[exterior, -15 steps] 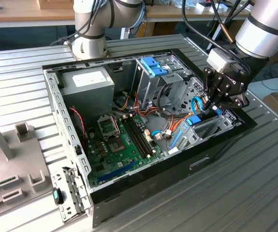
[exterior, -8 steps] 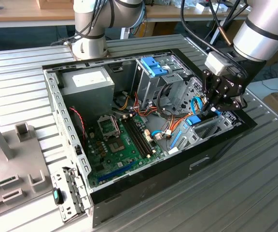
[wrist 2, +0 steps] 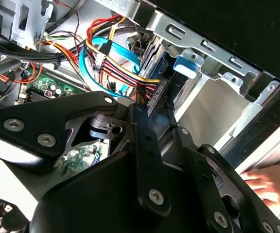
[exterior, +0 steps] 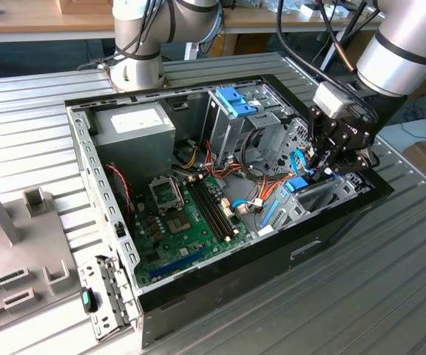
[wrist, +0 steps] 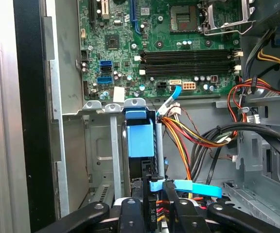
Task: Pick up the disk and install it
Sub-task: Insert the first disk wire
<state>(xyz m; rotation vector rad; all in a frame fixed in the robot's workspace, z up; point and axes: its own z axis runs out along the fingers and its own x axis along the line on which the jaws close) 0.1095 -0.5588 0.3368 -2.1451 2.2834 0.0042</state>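
Ribbed metal bench (exterior: 390,296); gripper (exterior: 330,164) in PC case (exterior: 220,277), 2nd wrist view: hand (wrist 2: 269,183).

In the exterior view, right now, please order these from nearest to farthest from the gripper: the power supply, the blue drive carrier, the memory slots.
1. The blue drive carrier, just below the gripper, at the case's right end in that view.
2. The memory slots, mid-case on the green board.
3. The power supply, in the far left corner.

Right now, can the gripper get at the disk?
Probably yes. The gripper is down inside the case at the drive bay, its fingers right at the blue-framed disk, with cables beside it, not across it.
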